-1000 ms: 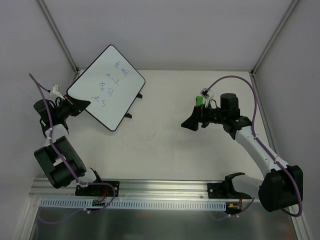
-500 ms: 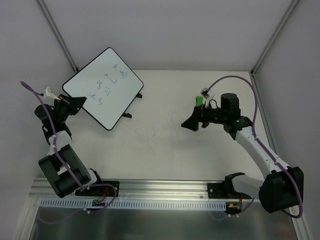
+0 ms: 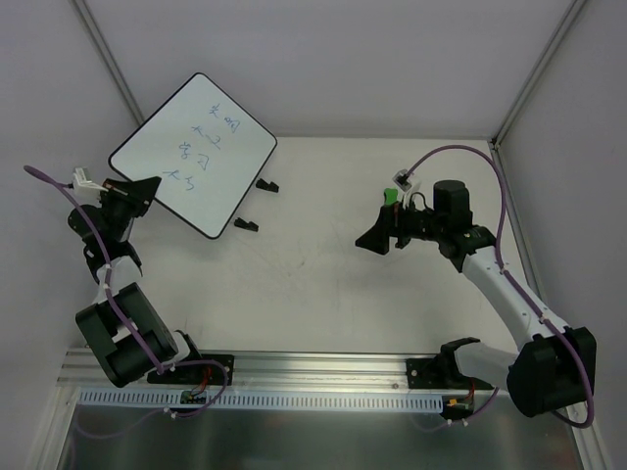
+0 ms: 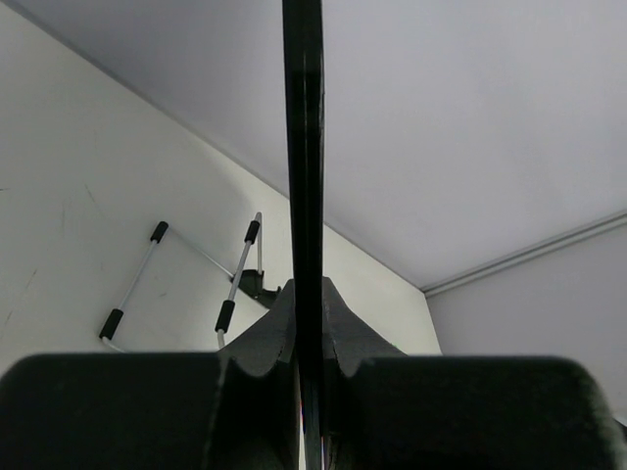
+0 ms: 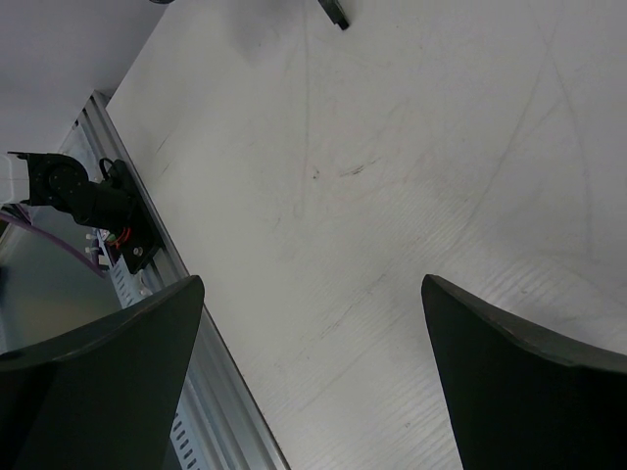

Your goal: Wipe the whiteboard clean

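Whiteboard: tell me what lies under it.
The whiteboard is held up by its edge in the left gripper. Two black-tipped stand legs show on the table past its lower edge. The top view hides the rest beneath it.

From my left wrist, the whiteboard [image 4: 303, 147] shows only as a black rim seen edge-on. Its face is out of sight and its top runs off the frame. My left end effector [image 4: 305, 313] is a dark blur cut by the bottom edge, hiding part of the wire stand [image 4: 239, 277]. From above, the blue handwriting [image 3: 201, 147] is too small to read. From my right wrist, a black piece [image 5: 336, 14] is clipped by the top edge.
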You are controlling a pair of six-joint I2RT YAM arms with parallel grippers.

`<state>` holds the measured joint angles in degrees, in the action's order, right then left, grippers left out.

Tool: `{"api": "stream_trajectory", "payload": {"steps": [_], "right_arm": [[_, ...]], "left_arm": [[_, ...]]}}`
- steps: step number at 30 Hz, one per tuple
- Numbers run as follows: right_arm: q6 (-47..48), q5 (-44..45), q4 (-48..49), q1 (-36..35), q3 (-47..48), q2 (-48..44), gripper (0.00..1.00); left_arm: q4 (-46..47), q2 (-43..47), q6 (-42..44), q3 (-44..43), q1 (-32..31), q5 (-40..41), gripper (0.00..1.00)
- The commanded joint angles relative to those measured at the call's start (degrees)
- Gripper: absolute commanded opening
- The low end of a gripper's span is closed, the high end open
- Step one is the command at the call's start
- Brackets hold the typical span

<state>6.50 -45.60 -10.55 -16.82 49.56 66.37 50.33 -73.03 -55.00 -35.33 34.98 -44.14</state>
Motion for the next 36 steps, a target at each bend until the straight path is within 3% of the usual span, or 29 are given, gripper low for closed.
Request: {"api": "stream_trajectory", "payload": {"steps": [1,7,11,17,27,36], "right_arm": [[0.27,1.82,0.44,-0.49,3.61,-1.5,0.99],[-4.82,16.13,0.35,-0.41,5.81,-0.89,0.99],[-6.33,33.17,-7.02,-0.41,11.86,2.97,0.99],[-11.51,51.9,-7.91,-0.41,16.61,9.46,0.96],[-12.48,58.35,-8.61,-0.15,29.88,31.95,0.94],[-11.51,59.67,-9.75,2.05,38.15,45.24,0.88]], "left_arm": [[13.93,3.25,-5.03,-4.74,-2.45,0.55,0.0],[11.81,4.92,-3.71,-2.2,-8.96,1.25,0.0],[9.88,5.97,-2.57,-0.45,-13.7,2.12,0.0],[6.54,7.91,0.07,1.58,-19.59,2.57,0.0],[2.24,11.51,3.59,6.59,-23.9,1.78,0.0],[-4.35,14.85,7.36,8.35,-26.19,0.46,0.0]]}}
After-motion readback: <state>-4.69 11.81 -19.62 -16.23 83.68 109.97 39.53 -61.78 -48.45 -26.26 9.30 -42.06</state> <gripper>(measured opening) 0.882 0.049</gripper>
